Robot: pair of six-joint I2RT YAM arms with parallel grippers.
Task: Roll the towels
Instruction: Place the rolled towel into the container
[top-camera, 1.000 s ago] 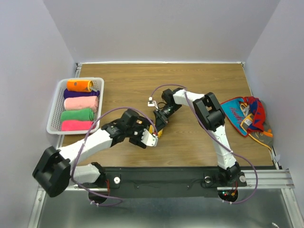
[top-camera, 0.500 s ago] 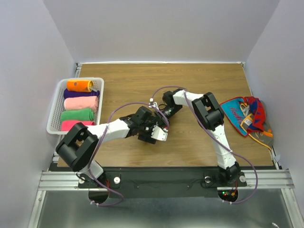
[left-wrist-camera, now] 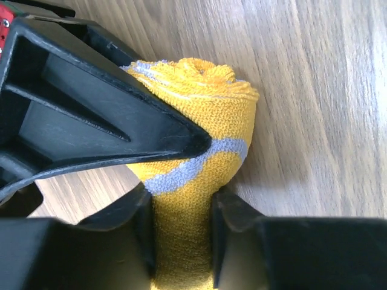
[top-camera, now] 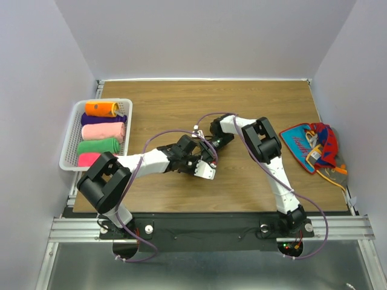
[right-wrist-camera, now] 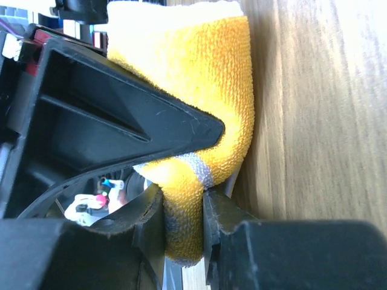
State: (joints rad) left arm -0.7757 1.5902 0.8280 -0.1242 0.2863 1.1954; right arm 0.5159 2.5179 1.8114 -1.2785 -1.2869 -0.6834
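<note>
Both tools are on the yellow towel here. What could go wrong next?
The left tool and right tool both pinch the yellow terry towel with a grey stripe and are crowded tightly together, so they could collide when moving. The roll bulges loosely past the grip, so it might unroll on release.

Towel (left-wrist-camera: pixel 199 103) in your left grasp: yellow terry cloth with a looped nap, rough and matt, crossed by a woven grey stripe.
Left fingers (left-wrist-camera: pixel 91 109): hard black plastic, smooth, with a dull sheen and fine scuffs.
Table (left-wrist-camera: pixel 314 90) beside your fingertips: wood grain, smooth, with a faint satin gloss.
Basket (top-camera: pixel 71 130), well to the left of your left hand: white plastic lattice.
Rolls (top-camera: pixel 101 131) inside it: soft matt cloth.
</note>
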